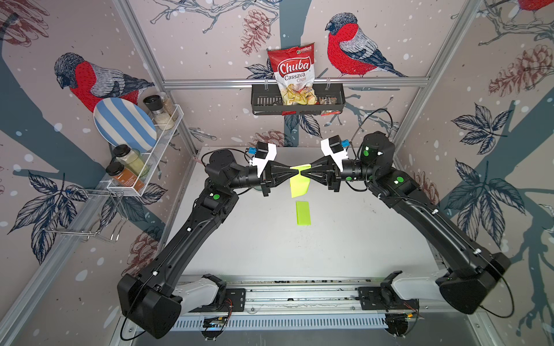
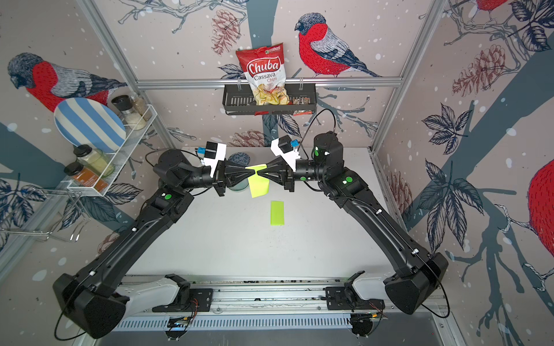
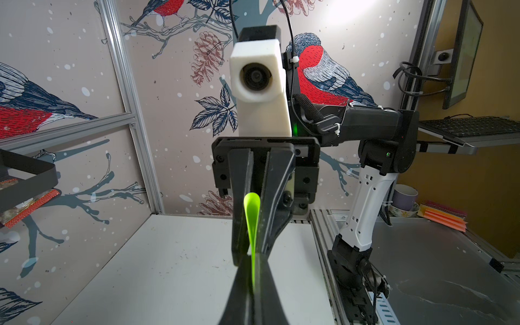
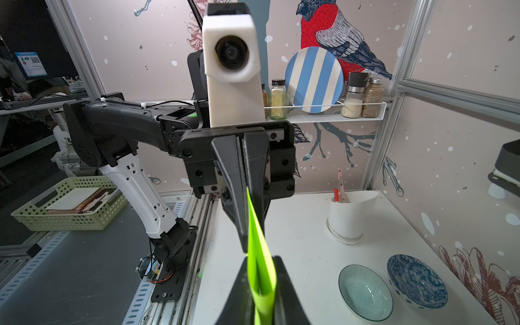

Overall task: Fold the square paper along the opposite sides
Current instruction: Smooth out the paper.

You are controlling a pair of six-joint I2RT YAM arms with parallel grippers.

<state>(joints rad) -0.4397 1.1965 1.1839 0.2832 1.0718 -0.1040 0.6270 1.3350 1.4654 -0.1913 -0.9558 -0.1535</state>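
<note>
Left hand (image 1: 297,173) and right hand (image 1: 302,173) both pinch the loosely doubled lime square paper (image 1: 299,187) aloft, tip to tip; advise aligning opposite edges flush before creasing against the tabletop (image 1: 344,239).

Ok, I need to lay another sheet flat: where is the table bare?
Barest: the white table between the flat folded green paper and the front metal rail, flanked by both arms. Crowded: the far left, with the blue patterned bowl, pale green bowl and white cup; and far centre, where both jaws pinch the yellow-green square paper in the air.
</note>
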